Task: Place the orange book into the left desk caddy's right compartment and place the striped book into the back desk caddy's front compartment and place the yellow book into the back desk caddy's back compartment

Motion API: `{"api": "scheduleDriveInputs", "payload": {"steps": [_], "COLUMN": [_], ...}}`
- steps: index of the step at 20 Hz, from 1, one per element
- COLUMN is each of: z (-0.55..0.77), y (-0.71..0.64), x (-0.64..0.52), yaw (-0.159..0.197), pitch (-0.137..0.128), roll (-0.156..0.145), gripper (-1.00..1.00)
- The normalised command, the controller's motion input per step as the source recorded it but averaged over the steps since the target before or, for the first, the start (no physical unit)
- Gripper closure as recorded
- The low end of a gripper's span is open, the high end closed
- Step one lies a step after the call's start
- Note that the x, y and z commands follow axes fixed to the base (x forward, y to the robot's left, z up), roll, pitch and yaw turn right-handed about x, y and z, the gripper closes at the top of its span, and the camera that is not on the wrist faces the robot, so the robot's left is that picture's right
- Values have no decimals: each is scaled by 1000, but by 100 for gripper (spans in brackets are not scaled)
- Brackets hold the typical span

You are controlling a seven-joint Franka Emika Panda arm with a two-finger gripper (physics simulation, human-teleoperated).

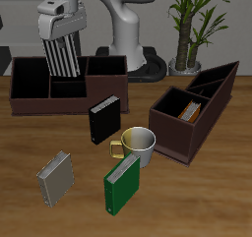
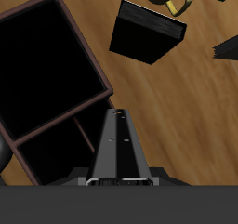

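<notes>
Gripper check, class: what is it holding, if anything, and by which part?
The gripper holds the striped book by its upper edge, so it hangs upright above the back desk caddy.

Table (image 1: 212,197): wood-grain top, warm mid-brown, boards running across the exterior view; fills most of that view and shows as the same plank pattern in the wrist view. Lit evenly, with soft shadows.

Potted plant (image 1: 194,15): at 1 o'clock in the exterior view, behind the table; green stalks and leaves rising from a pale pot.

Backdrop (image 1: 20,25): a plain, light grey wall, evenly lit.
</notes>
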Motion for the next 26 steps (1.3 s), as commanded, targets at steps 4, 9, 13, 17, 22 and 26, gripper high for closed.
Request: {"api": "scheduleDriveInputs", "payload": {"steps": [4,9,13,17,22,26], "z": [-268,-331,-165,2,255,342], "y": [68,8,-42,-162,-264,-357], "x": [-165,-160,-142,27,247,369], "yaw": [207,153,113,140,126,-20], "pitch": [62,72,13,-15,-65,-1], "roll": [-22,-37,-46,-79,-107,-41], "gripper": [100,100,100,100,100,100]}}
